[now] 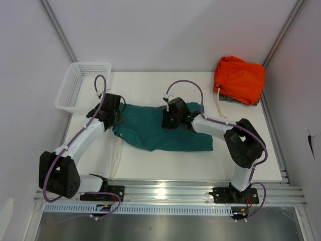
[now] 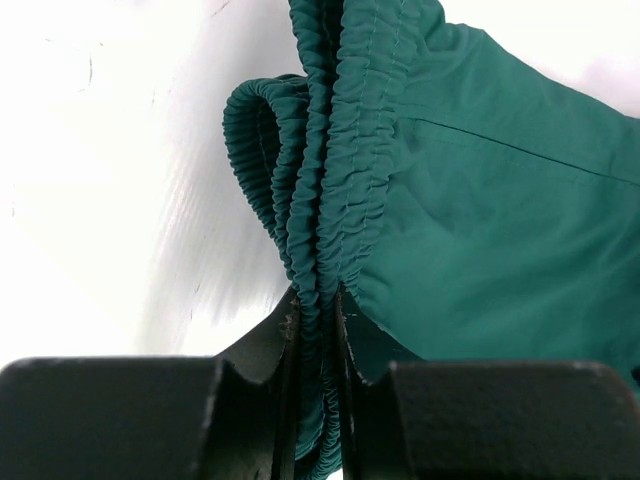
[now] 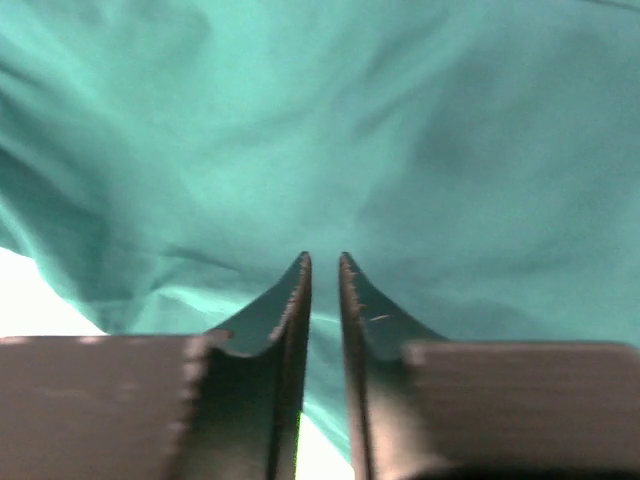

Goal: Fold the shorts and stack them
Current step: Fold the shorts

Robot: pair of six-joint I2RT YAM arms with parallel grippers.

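A pair of soft teal-green fabric shorts (image 1: 165, 133) lies spread across the middle of the white worktop (image 1: 241, 150), between the 2 arms. The left gripper (image 1: 114, 118) sits at the garment's left end, its jaws clenched on the bunched elastic waistband (image 2: 340, 200), which rises gathered from between them in the left wrist view. The right gripper (image 1: 170, 120) is at the middle of the shorts, well in from their far edge, its jaws pinched nearly together on a thin fold of the teal cloth. A bright orange folded garment (image 1: 239, 79) rests in the far right corner, well apart. A white plastic mesh basket (image 1: 83, 85) stands at the far left.
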